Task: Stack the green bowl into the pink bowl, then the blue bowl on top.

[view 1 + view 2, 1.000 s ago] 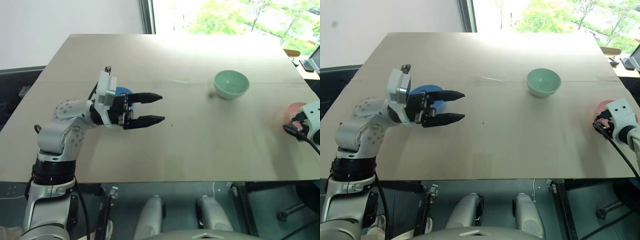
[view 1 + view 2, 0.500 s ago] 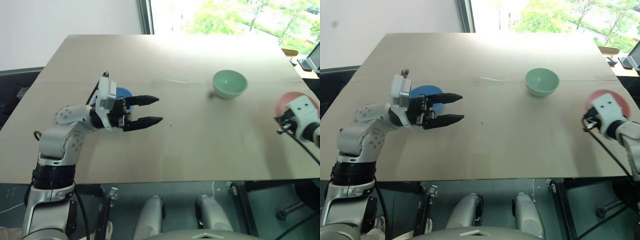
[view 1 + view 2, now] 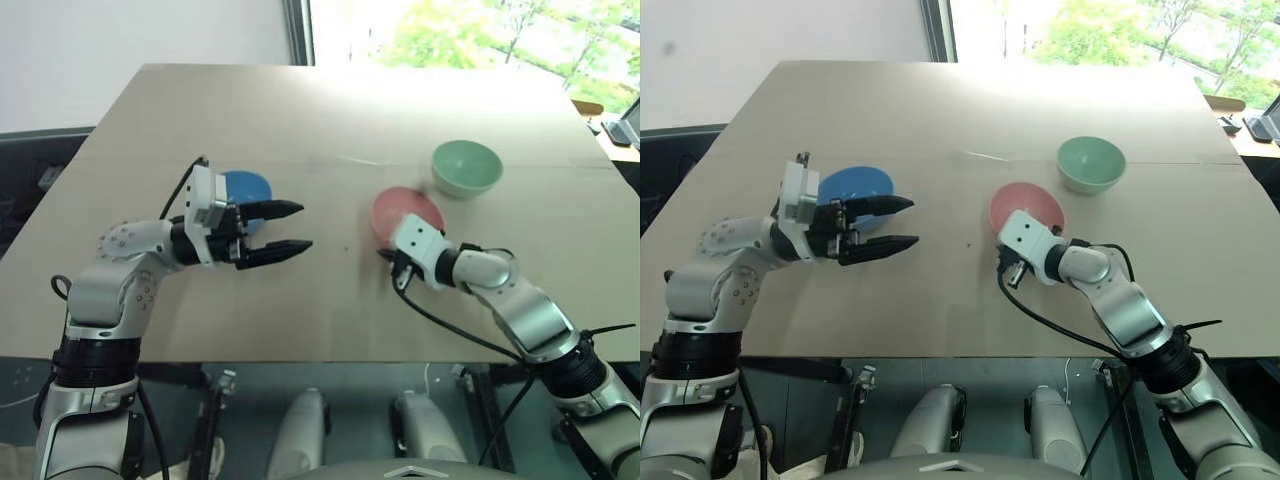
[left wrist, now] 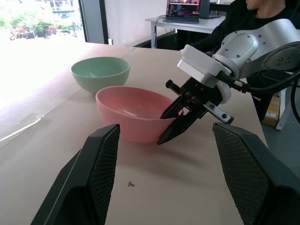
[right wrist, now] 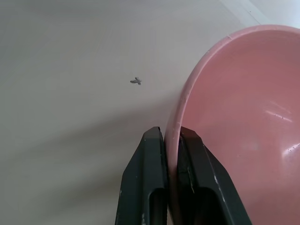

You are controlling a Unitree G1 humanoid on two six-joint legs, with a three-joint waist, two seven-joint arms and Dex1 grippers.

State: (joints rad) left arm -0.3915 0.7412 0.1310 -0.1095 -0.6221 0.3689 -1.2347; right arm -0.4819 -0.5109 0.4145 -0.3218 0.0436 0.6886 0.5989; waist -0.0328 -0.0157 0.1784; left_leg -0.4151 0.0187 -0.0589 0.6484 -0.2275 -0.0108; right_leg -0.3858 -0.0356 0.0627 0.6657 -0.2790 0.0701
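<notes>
The pink bowl (image 3: 1027, 209) has travelled a long way in the last second: it sat at the far right edge of the head views, and now it is near the middle of the wooden table (image 3: 940, 120), just below and left of the green bowl (image 3: 1091, 164). The right gripper (image 4: 174, 123) came with it, swinging in from the right edge towards centre frame. That reads as the base of the stack being carried closer to the other two bowls, so both arms can reach it; no stacking has happened yet.

In the right wrist view the two black fingers (image 5: 152, 187) are closed tight on the pink bowl's rim, one on the outside wall and one inside. The left wrist view shows the same pinch from across the table, the bowl tipped slightly and apparently held just clear of the surface (the underside is hard to judge).

The left gripper (image 3: 282, 228) has hardly shifted. Its fingers stand wide apart and hold nothing, pointing towards the middle of the frame. The blue bowl (image 3: 854, 188) rests on the table just behind it in the left half of the head views, partly hidden by the wrist. The green bowl stands alone, upright and untouched, in the upper right. Next should come setting the pink bowl down.
</notes>
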